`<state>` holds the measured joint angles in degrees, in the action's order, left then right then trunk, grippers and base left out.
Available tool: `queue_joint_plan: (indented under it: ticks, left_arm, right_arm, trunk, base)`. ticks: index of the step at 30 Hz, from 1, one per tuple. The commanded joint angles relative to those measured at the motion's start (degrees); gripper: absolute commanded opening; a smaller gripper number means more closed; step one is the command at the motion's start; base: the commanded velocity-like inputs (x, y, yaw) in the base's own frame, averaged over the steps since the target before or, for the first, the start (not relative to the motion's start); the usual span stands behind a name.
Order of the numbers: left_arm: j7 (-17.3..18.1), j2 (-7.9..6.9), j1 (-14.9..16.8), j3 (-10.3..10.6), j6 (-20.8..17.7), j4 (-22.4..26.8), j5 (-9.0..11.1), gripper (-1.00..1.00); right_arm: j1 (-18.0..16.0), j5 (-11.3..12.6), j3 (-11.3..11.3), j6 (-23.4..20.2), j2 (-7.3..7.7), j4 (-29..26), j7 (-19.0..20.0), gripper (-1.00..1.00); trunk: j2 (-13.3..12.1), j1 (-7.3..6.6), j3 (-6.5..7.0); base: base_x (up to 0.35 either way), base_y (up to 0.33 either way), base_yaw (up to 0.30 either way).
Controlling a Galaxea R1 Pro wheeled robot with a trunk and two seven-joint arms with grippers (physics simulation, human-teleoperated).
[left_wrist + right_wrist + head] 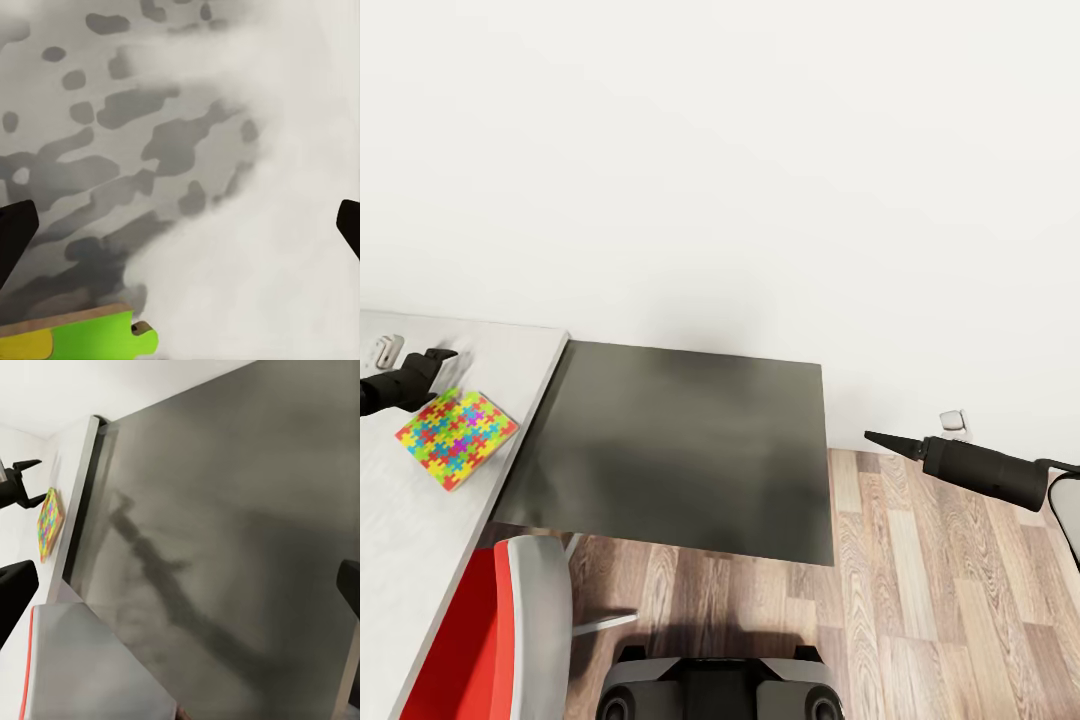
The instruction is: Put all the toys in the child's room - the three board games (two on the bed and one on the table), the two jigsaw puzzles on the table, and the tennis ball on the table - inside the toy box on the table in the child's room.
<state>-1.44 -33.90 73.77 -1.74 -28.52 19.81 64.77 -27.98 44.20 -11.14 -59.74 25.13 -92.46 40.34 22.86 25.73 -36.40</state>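
Writing or labels are nowhere readable; the one jigsaw puzzle (457,437) in view carries only bright interlocking pieces in red, yellow, green, blue and pink. It lies flat on the pale grey part of the table (420,520), near the seam with the dark grey section (680,450). The left gripper (442,357) hovers just beyond the puzzle's far corner, its arm cut off by the frame edge; the right wrist view shows its fingers (28,465) spread apart with nothing between them. In the left wrist view only the puzzle's green and yellow edge (82,339) shows, over a blotchy, blurred tabletop. The right gripper (880,440) hangs over the wood-plank floor (940,600) on the far side of the dark section from the puzzle, well apart from it; its own wrist view shows dark fingertips (15,592) at both edges, wide apart and empty. A red chair (480,640) stands tucked against the table's front below the puzzle, partly cut off. A white wall outlet (954,423) sits near the right gripper.
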Motion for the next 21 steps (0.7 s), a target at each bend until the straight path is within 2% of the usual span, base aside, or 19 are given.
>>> queue_joint_plan:
  ticks: [1,5,10,12,16,21]
  left_arm:
    - [-0.25,0.69,-0.07,-0.05,-0.29,-0.05,0.5,1.0]
    - [-0.24,0.25,-0.13,-0.11,-0.3,-0.04,0.4,1.0]
    - [-0.21,-1.23,-0.27,-0.16,-0.31,-0.05,0.8,1.0]
    - [-0.19,-2.04,-0.32,-0.14,-0.42,-0.03,1.82,1.0]
    - [-0.16,-3.68,-0.44,-0.12,-1.51,0.19,5.09,1.0]
    - [-0.15,-4.6,-0.49,-0.09,-2.57,1.04,6.78,1.0]
  right_arm:
    - [-0.05,-0.26,-0.05,-0.26,0.0,-0.01,0.35,1.0]
    - [-0.02,-0.26,-0.03,-0.26,0.0,-0.01,0.35,1.0]
    - [-0.02,-0.26,-0.03,-0.26,0.0,-0.01,0.35,1.0]
    - [-0.01,-0.26,-0.02,-0.26,0.0,-0.01,0.35,1.0]
    - [-0.01,-0.26,-0.02,-0.26,0.0,-0.01,0.35,1.0]
    - [-0.01,-0.26,-0.02,-0.26,0.0,-0.01,0.35,1.0]
  trunk:
    - [0.06,0.05,-0.08]
    - [0.06,0.05,-0.08]
    - [0.06,0.05,-0.08]
    - [0.06,0.05,-0.08]
    - [0.06,0.05,-0.08]
    - [0.06,0.05,-0.08]
  base:
    - [0.0,0.0,-0.005]
    - [0.0,0.0,-0.003]
    - [0.0,0.0,-0.001]
    - [0.0,0.0,0.0]
    - [0.0,0.0,0.0]
    - [0.0,0.0,0.0]
